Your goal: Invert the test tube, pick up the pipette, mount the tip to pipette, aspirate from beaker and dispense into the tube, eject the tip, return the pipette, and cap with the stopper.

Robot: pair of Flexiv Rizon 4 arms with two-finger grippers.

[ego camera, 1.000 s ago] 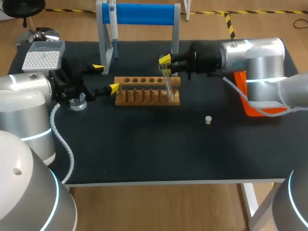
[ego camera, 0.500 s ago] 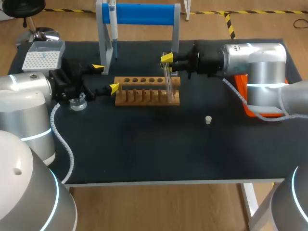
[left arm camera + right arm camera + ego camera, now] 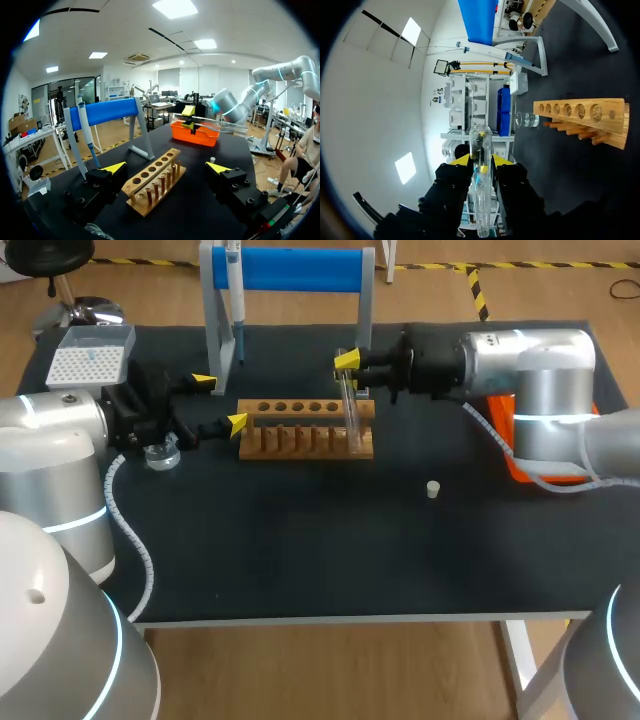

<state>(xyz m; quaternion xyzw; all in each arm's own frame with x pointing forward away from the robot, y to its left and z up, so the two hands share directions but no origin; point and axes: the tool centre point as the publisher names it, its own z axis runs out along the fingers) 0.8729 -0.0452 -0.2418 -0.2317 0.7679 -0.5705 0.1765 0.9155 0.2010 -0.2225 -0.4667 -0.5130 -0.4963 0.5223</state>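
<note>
From above, the left arm comes in from the left. Its end effector [image 3: 221,402] stands wide, holding nothing, just off the left end of the wooden tube rack [image 3: 306,428]. A small glass beaker [image 3: 160,453] sits on the dark surface [image 3: 300,540] under that arm. The right end effector [image 3: 345,364] is closed on a clear test tube [image 3: 351,412], held over the right end of the rack. A pale stopper [image 3: 433,489] lies alone, well apart from the rack. The pipette [image 3: 235,300] hangs on the blue-barred stand [image 3: 290,268] behind the rack, and a tip box [image 3: 92,353] sits at the far left.

The left wrist camera shows its own spread fingers either side of the rack's near end. Across the rack, the test tube lies roughly level in the air, in front of an orange bin [image 3: 195,134].

The right wrist camera shows both yellow tips pressing the test tube from two sides, its length running up and down the picture.
</note>
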